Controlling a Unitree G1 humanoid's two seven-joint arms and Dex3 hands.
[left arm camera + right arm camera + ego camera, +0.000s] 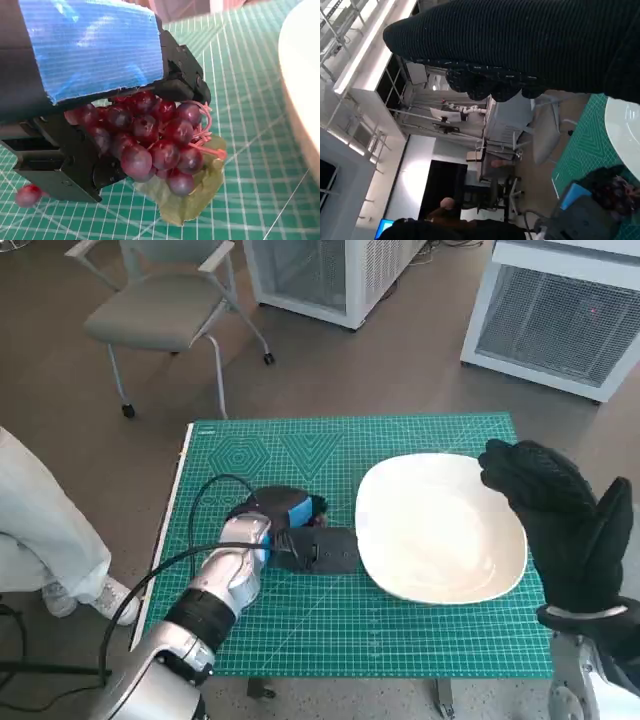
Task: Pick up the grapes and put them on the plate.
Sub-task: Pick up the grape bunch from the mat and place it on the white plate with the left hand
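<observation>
A bunch of dark red grapes [155,145] with a green leaf [190,202] sits between the black fingers of my left hand [95,55], which grips it. In the head view my left hand [290,525] lies low over the green mat [420,635], just left of the white plate [440,530], and only a bit of the grapes [319,508] peeks out beside the blue tape. My gloved right hand [560,520] is raised over the plate's right rim and holds nothing. The right wrist view shows the plate [626,125] and the grapes [615,192].
One grape [27,195] of the bunch sticks out past a finger of my left hand. A grey chair [165,310] and white cabinets [560,315] stand beyond the table. A person's leg [45,530] is at the left of the table.
</observation>
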